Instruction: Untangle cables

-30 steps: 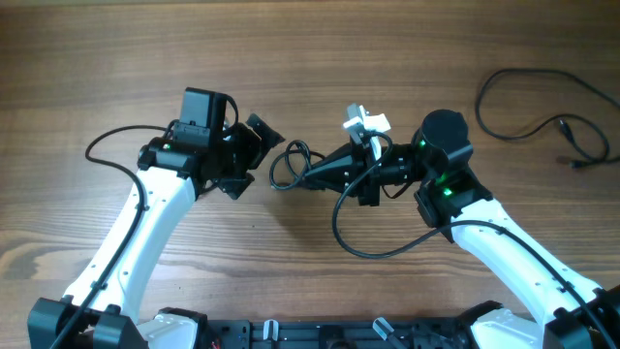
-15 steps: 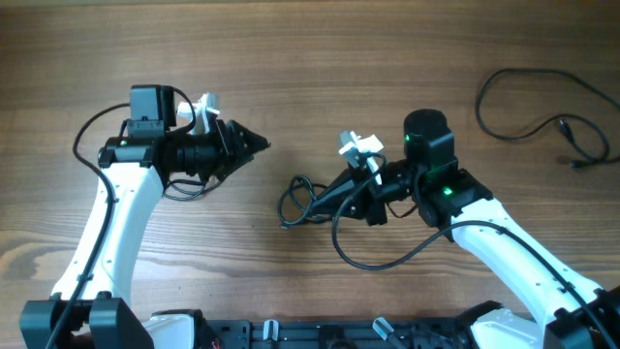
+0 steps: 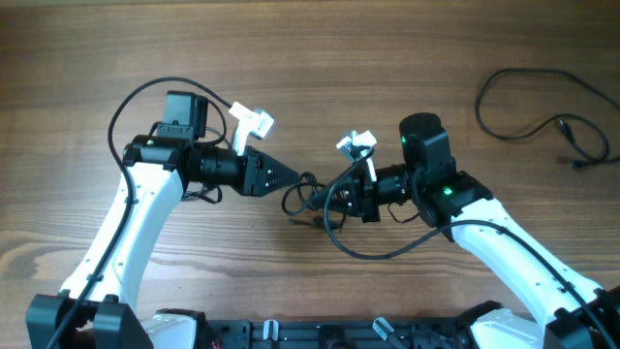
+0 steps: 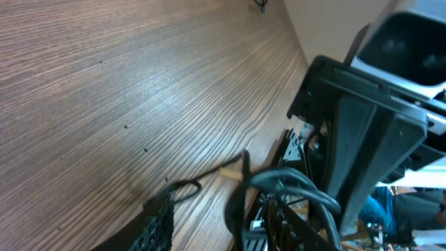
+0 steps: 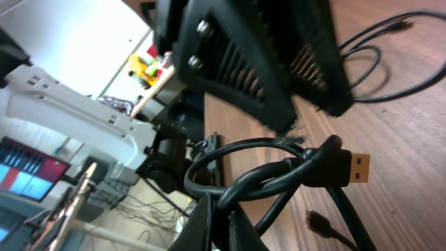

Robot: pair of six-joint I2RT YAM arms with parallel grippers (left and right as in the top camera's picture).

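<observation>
Over wooden table, left hand reached cables.

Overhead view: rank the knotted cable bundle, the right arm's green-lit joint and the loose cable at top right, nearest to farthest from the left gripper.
1. knotted cable bundle, centre, just off the left gripper
2. green-lit joint, right of centre
3. loose cable, far top-right corner

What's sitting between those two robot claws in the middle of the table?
A small knotted bundle of black cables lies between the left gripper and the right gripper, which pinches it. The overhead view shows this.
</observation>
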